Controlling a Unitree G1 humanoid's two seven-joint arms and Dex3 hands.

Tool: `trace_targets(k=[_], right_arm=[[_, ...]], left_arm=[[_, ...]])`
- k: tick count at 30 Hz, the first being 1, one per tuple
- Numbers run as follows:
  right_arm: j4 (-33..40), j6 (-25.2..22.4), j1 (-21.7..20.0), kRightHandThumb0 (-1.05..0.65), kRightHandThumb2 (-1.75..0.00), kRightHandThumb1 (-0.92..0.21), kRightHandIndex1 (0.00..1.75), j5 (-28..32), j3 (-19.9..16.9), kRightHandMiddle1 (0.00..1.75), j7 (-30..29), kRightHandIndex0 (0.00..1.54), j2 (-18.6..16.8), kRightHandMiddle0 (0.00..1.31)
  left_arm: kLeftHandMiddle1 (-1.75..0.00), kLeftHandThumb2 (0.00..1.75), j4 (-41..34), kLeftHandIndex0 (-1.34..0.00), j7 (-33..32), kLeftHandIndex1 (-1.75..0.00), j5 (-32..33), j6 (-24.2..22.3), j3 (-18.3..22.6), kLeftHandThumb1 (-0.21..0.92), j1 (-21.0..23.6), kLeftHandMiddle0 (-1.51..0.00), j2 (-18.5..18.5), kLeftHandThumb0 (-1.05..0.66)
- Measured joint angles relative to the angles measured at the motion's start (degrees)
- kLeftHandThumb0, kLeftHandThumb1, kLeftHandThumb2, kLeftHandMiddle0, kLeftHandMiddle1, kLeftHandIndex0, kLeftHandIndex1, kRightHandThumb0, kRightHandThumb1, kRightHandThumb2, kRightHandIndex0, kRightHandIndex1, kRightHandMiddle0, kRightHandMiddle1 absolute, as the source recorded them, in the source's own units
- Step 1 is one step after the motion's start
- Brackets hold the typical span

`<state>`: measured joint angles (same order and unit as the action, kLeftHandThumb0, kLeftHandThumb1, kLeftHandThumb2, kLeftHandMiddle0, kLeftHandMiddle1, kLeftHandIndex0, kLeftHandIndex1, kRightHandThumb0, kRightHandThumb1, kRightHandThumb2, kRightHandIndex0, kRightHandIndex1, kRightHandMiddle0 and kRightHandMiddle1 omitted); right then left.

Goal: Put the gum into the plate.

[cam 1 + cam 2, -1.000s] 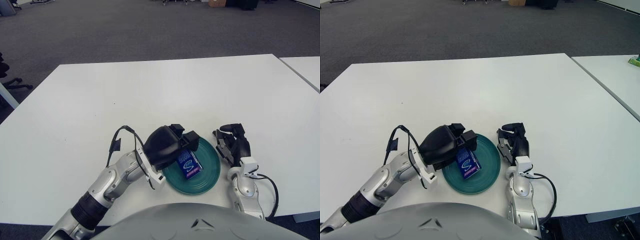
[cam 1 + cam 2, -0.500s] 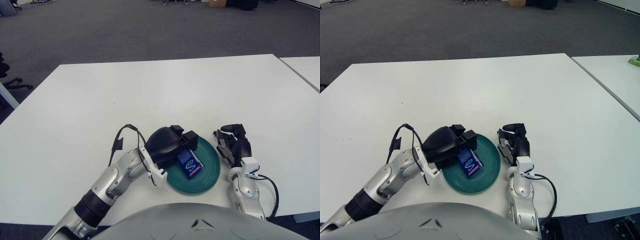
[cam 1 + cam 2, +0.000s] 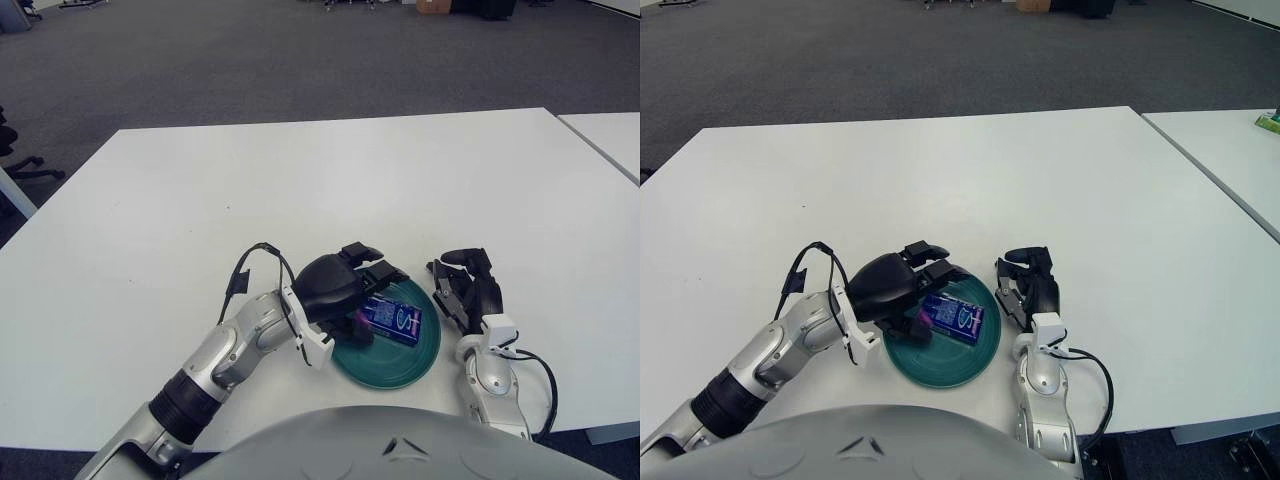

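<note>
The right hand point(image 3: 468, 290) rests on the white table point(image 3: 330, 190) just beside the right rim of the green plate point(image 3: 420, 355), its fingers loosely curled and holding nothing. It takes no part in the work.

The blue gum pack point(image 3: 392, 316) lies flat inside the plate, near the plate's middle, its long side running across. The left hand point(image 3: 335, 285) hangs over the plate's left rim with its fingers point(image 3: 925, 251) spread apart above and just behind the pack; whether any fingertip touches the pack cannot be told, but none pinches it.

The step in hand looks like the release and withdrawal. To do it well, the fingers should open fully clear of the pack before the hand lifts, and the hand should rise first and only then draw back to the left, so that no finger drags the pack over the rim or tips the plate.

The right eye view shows, far off, a small green thing point(image 3: 1269, 123) on the neighbouring table point(image 3: 1230, 150); the left eye view cuts that thing off but shows part of an office chair point(image 3: 15, 160) at the far left.
</note>
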<state>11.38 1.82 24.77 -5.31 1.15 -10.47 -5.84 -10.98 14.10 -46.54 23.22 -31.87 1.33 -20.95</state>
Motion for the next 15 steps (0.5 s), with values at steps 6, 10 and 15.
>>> trace_targets(k=[6,10,15], right_arm=[[-0.61,1.11,0.01,-0.35,-0.52,-0.92,0.75,0.12,0.01,1.75,0.50,0.34,0.15,0.19],[-0.75,1.31,0.01,-0.35,-0.52,-0.92,0.75,0.14,0.00,1.75,0.83,0.36,0.21,0.19],[-1.30,2.25,0.02,-0.35,-0.52,-0.92,0.79,0.12,-0.03,1.75,0.81,0.40,0.18,0.19]], left_arm=[[0.00,0.51,0.04,0.00,1.64,0.00,2.20,-0.06,0.07,0.92,0.00,0.00,-0.17,-1.05],[0.00,0.51,0.30,0.00,2.42,0.00,3.54,-0.10,0.13,0.92,0.02,0.00,-0.13,-1.05],[0.00,0.50,1.00,0.00,3.34,0.00,5.95,-0.33,0.53,0.92,0.06,0.00,-0.13,-1.05]])
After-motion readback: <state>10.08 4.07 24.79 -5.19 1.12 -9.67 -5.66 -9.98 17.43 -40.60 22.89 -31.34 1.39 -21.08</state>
